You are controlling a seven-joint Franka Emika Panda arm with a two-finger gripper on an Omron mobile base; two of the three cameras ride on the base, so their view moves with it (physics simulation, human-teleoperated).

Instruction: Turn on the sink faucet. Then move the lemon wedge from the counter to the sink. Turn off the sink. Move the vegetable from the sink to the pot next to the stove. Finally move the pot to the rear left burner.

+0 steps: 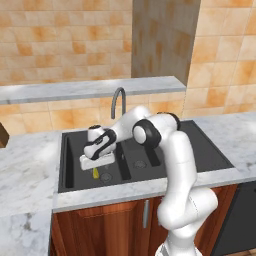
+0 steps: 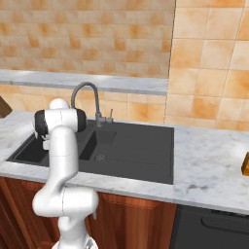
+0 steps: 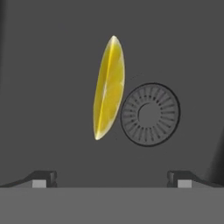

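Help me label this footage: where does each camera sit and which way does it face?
Left base view: behind-left, facing the sink; arm reaching into the left basin.
Right base view: behind-right, facing the faucet; arm at left.
Hand view: looks down at the lemon wedge beside the drain; open gripper.
Base views share the sink and faucet.

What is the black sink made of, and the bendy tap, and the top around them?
The sink looks like matte black stone or coated metal: flat, with no shine. The tap seems to be dark grey metal, thin and smoothly curved. The counter looks like polished marble, white with grey veins. It is all rendered, so these are guesses.
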